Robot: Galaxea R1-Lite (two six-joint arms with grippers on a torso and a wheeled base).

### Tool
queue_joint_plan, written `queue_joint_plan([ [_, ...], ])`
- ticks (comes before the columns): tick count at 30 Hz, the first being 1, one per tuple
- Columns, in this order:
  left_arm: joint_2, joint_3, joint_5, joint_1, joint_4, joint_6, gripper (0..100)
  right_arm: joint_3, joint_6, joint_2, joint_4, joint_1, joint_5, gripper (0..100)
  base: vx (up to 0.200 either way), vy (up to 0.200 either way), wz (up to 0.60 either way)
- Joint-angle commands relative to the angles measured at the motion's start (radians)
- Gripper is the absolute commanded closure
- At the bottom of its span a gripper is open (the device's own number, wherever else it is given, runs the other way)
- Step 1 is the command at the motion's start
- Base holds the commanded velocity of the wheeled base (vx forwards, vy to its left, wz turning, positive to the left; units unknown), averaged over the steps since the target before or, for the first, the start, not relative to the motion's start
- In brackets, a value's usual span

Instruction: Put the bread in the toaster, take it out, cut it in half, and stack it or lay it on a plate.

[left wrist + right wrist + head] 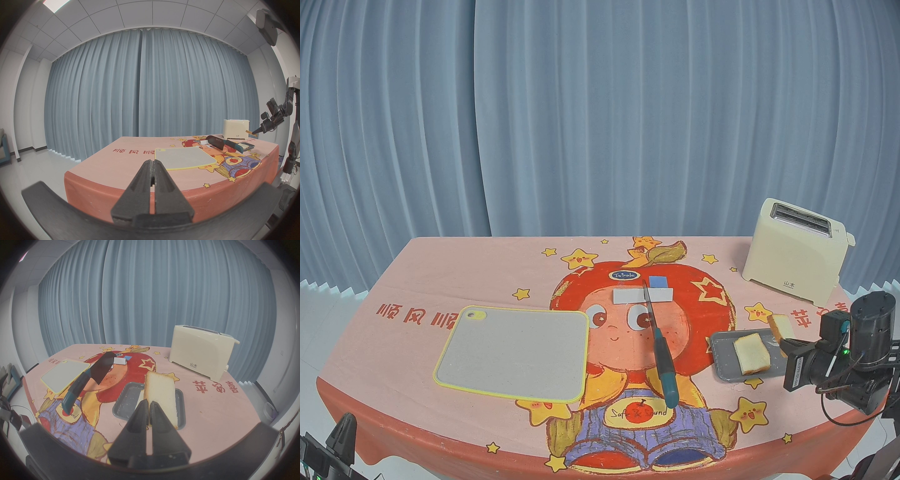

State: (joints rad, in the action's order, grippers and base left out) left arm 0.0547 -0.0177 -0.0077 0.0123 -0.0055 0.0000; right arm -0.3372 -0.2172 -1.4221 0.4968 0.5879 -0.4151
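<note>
My right gripper [785, 339] [148, 403] is shut on a slice of bread [781, 325] [161, 394], holding it on edge just above the grey tray [724, 362] [123, 402] at the table's right front. A second slice [751, 353] lies flat in that tray. The cream toaster [797, 250] [201, 354] stands behind the tray at the far right, its slots bare. Off the table's front left corner, my left gripper [153, 165] hangs shut on nothing.
A teal-handled knife [661, 350] [82, 379] lies mid-table, its blade tip propped on a small white and blue block [642, 294]. A grey cutting board with a yellow rim [512, 353] [184, 157] lies left of it. Curtains hang behind the table.
</note>
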Motion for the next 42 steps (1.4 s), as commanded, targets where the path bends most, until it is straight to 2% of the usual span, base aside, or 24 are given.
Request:
queue_joint_plan([
  [1, 0.001, 0.018, 0.0, 0.0, -0.001, 0.0, 100, -0.019, -0.002, -0.064, 0.005, 0.001, 0.004, 100, 0.0, 0.0, 0.0],
  [13, 0.001, 0.018, 0.0, 0.0, -0.001, 0.0, 100, -0.045, -0.004, -0.123, 0.005, 0.018, -0.001, 100, 0.0, 0.0, 0.0],
  [17, 0.001, 0.018, 0.0, 0.0, -0.001, 0.0, 100, -0.115, 0.009, -0.124, -0.014, 0.007, 0.004, 100, 0.0, 0.0, 0.0],
  [20, 0.001, 0.018, 0.0, 0.0, -0.001, 0.0, 100, -0.106, 0.016, -0.152, -0.023, 0.001, 0.006, 100, 0.0, 0.0, 0.0],
  [27, 0.001, 0.018, 0.0, 0.0, -0.001, 0.0, 100, -0.108, 0.022, -0.201, 0.052, 0.017, -0.004, 100, 0.0, 0.0, 0.0],
  [42, 0.001, 0.018, 0.0, 0.0, -0.001, 0.0, 100, -0.098, 0.019, -0.23, 0.045, 0.015, -0.005, 100, 0.0, 0.0, 0.0],
])
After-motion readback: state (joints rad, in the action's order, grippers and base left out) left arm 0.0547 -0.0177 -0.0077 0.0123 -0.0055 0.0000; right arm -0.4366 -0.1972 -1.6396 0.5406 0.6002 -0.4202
